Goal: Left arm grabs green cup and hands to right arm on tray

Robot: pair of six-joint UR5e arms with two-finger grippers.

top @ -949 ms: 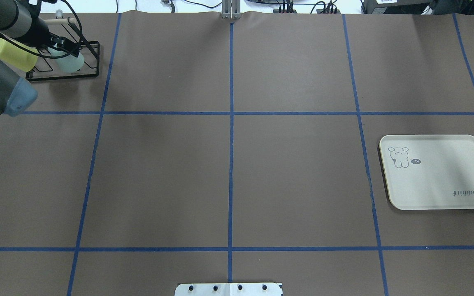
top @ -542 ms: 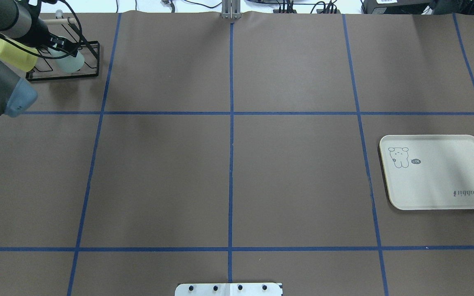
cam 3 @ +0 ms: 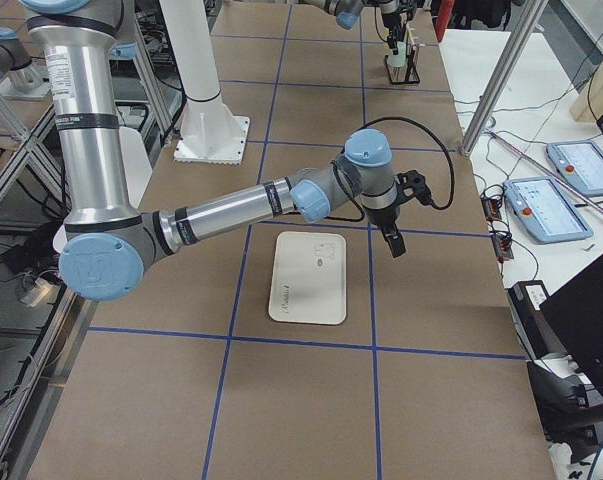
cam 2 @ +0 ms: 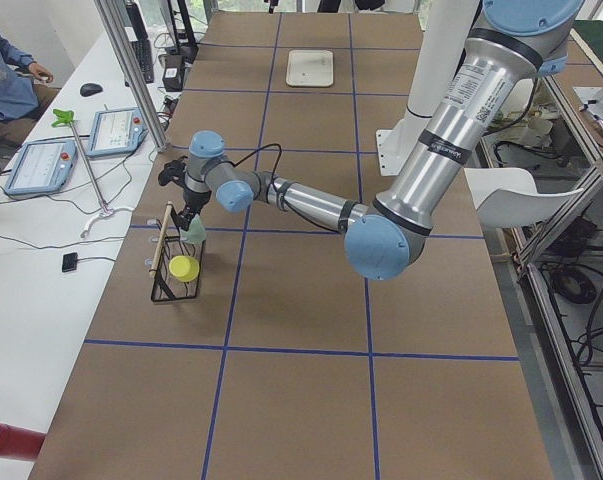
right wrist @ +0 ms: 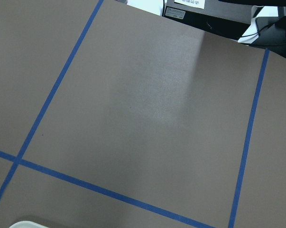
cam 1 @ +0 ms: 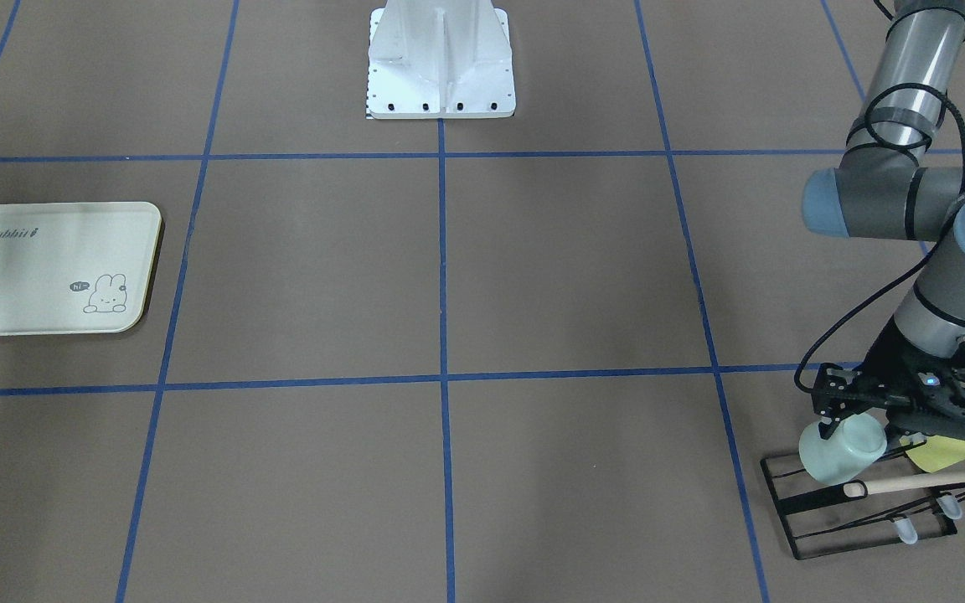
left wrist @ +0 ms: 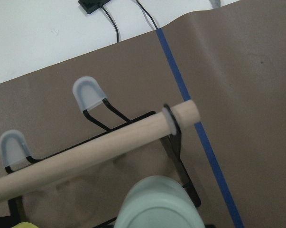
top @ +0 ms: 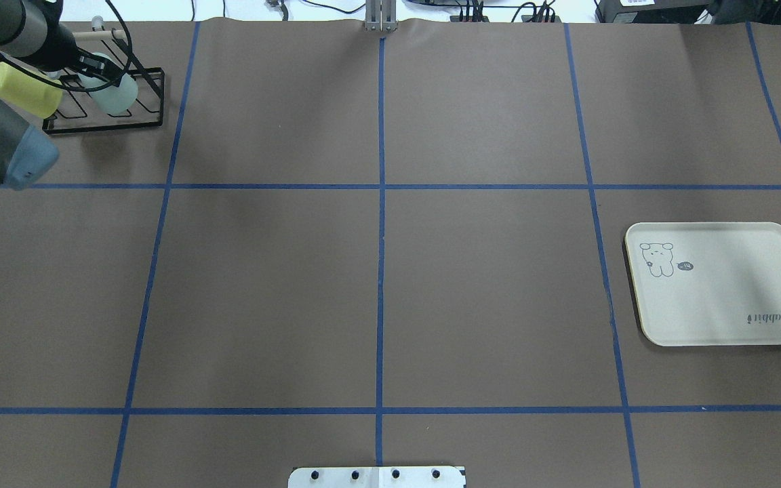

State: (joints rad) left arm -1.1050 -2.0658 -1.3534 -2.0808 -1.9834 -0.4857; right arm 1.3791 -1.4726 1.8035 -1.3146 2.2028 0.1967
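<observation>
The green cup (cam 1: 841, 448) sits tilted in the wire rack (cam 1: 809, 501) at the robot's far left corner, beside a yellow cup (cam 1: 952, 452). The left gripper (cam 1: 858, 423) is clamped around it. The tray (cam 1: 30, 276) lies well apart, with the right gripper (cam 3: 393, 240) hanging near it; whether that one is parted or closed, I can't tell.

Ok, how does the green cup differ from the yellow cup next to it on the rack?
Colour: the green cup is pale mint, the yellow cup bright yellow. Grip: the left gripper is closed on the green cup; the yellow cup is untouched. Place: the green cup sits toward the table's middle, the yellow cup toward its edge. Both look alike in size and are tilted over the black wire rack.
</observation>
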